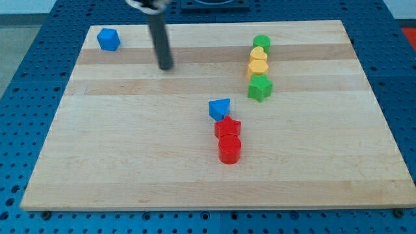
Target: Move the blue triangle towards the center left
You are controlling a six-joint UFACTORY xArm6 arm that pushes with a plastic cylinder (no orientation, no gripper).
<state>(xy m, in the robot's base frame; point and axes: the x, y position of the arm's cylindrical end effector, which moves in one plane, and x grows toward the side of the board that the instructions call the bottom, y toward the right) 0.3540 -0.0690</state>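
The blue triangle (220,108) lies near the middle of the wooden board (130,162), touching a red star (228,128) just below it. My tip (166,66) is in the upper left part of the board, well up and to the left of the blue triangle and apart from every block. A blue cube (108,39) sits in the top left corner, left of my tip.
A red cylinder (229,149) sits below the red star. At upper right stands a column: a green cylinder (262,43), a yellow block (258,54), a yellow hexagon (258,67) and a green star (260,88). Blue pegboard surrounds the board.
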